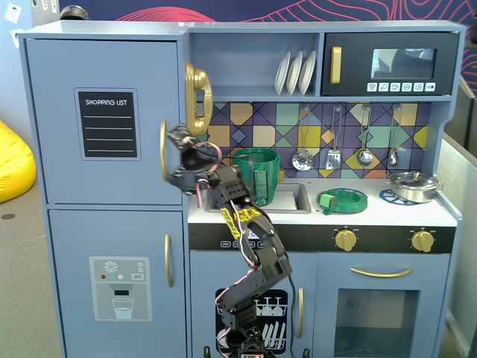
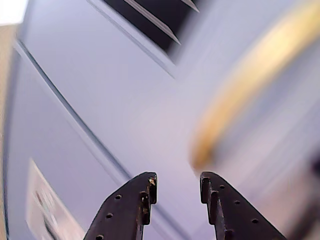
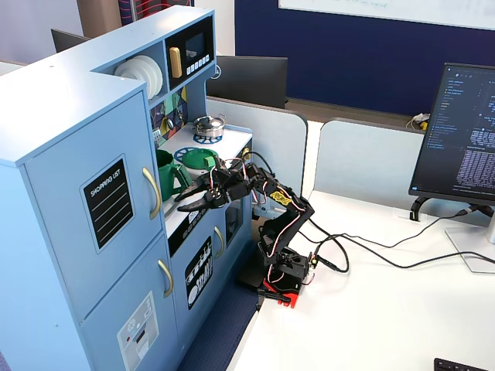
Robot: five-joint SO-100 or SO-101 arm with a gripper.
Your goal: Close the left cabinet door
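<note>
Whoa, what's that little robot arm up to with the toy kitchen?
A small robot arm on the table is working at a toy kitchen. Its gripper is up by the gold handle of the pale blue door with the "SHOPPING LIST" chalkboard. In the wrist view the jaws stand open, close to the door but holding nothing. From both fixed views the door looks shut, flush with the cabinet front.

An office: a monitor [image 3: 462, 131] on a white desk [image 3: 387, 309], grey partitions [image 3: 363, 166], with a toy kitchen [image 1: 387, 224].
</note>
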